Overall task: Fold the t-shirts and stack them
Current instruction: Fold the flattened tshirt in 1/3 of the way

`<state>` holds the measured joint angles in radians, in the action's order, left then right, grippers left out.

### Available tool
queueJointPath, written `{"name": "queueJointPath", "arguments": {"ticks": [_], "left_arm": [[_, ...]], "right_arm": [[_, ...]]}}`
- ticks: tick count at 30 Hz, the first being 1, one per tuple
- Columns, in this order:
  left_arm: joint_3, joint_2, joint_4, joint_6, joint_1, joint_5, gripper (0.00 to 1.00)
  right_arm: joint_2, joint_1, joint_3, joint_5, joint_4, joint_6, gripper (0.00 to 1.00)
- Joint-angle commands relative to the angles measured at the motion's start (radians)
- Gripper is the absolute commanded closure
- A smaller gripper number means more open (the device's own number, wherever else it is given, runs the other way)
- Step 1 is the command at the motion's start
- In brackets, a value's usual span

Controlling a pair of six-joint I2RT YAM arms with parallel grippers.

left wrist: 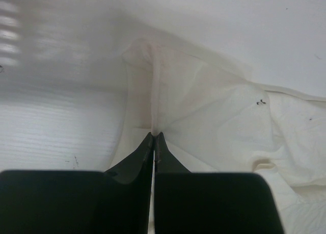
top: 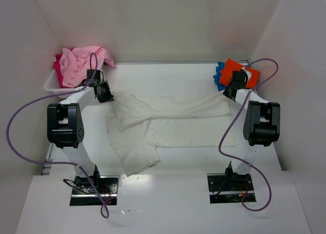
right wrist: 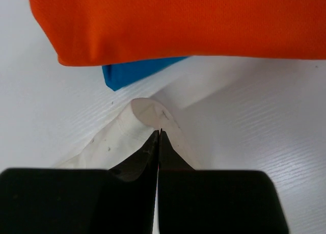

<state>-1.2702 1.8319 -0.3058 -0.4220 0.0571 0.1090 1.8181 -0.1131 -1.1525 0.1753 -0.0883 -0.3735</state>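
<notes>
A cream-white t-shirt point(top: 168, 124) lies spread and creased across the middle of the table. My left gripper point(top: 105, 95) is shut on its left edge, a pinched ridge of cloth point(left wrist: 153, 99) running out from the tips point(left wrist: 154, 136). My right gripper point(top: 228, 93) is shut on the shirt's right corner point(right wrist: 147, 114). A folded orange t-shirt point(top: 238, 73) lies on a folded blue t-shirt point(top: 219, 76) at the back right; both show in the right wrist view, orange point(right wrist: 178, 20) over blue point(right wrist: 132, 73). A light pink t-shirt point(top: 81, 63) and a red-magenta one point(top: 58, 71) are heaped at the back left.
A white slotted basket point(top: 51, 85) at the back left holds the pink and magenta shirts. White walls close in the table on the left, right and back. Purple cables loop beside both arms.
</notes>
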Motion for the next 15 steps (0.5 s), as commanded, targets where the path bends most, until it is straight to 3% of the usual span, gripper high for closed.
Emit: {"name": "queueJointPath", "arguments": {"ticks": [1,15], "left_arm": [[-0.066,0.015,0.076,0.006,0.012,-0.037,1.0],[-0.101,0.053,0.085,-0.003,0.012,-0.048,1.0]], "right_arm": [[-0.038,-0.011,-0.049,0.015,0.045,0.022,1.0],[-0.025,-0.011,-0.061,0.016,0.078,0.022,1.0]]}}
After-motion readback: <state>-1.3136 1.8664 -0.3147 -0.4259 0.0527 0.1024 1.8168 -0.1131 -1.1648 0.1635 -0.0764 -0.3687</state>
